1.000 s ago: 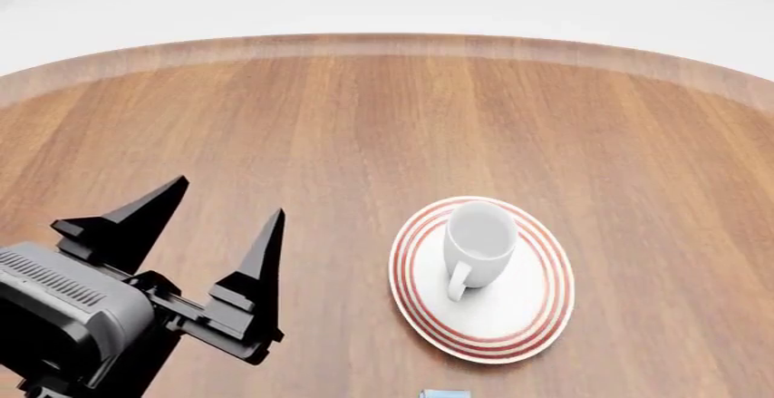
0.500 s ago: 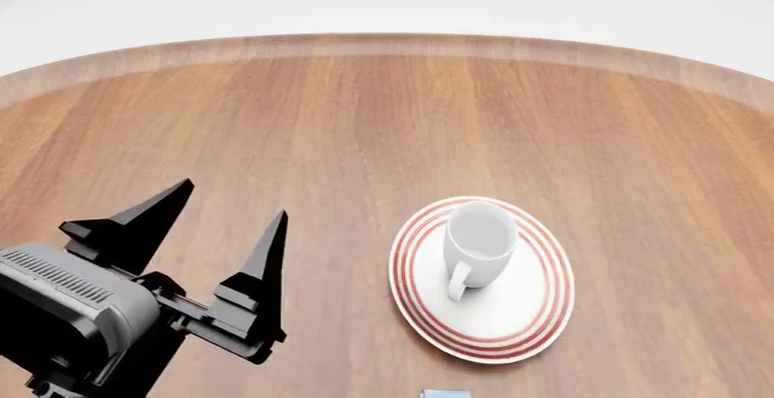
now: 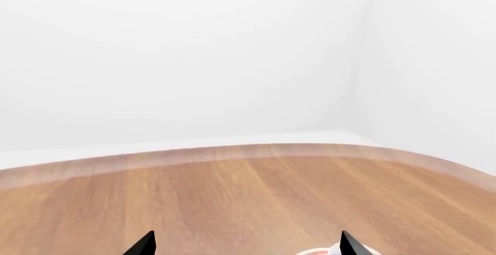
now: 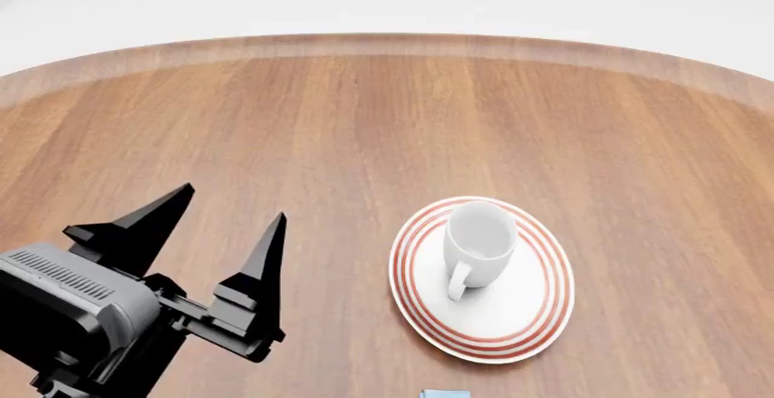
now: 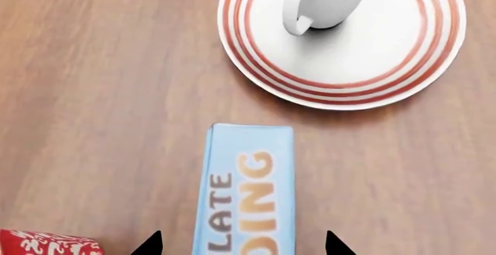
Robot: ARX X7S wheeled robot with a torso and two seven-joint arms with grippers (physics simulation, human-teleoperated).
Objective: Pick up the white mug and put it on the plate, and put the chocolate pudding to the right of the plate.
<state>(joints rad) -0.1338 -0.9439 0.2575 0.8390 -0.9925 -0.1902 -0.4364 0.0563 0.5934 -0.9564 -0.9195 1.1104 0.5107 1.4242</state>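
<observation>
The plain glossy white ceramic mug (image 4: 477, 246) with its loop handle stands upright on the round white plate (image 4: 532, 312) ringed in red, so the first half of the task looks finished. The step in hand appears to be the pudding. The flat blue box lettered in white and orange, the chocolate pudding (image 5: 248, 191), lies on the round wooden surface (image 4: 362, 126) just short of the plate's near edge; in the head view only a sliver of it shows at the bottom.

The right hand (image 5: 241, 244) hangs directly over the box, fingers spread wide with one tip on either side of it and nothing between them gripped. In my judgement the next move calls for lowering that hand squarely onto the box, closing across its narrow width, then carrying it round to the robot's right of the plate without clipping the rim or the mug handle. A red cup with white lettering (image 5: 46, 244) sits close by the box on one side and could be nudged on the descent.

The left hand (image 4: 224, 226) is open and empty, well apart from the plate, above bare wood. Compared with a second ago it has sunk slightly and drifted a touch; mug, plate and box have not moved.
</observation>
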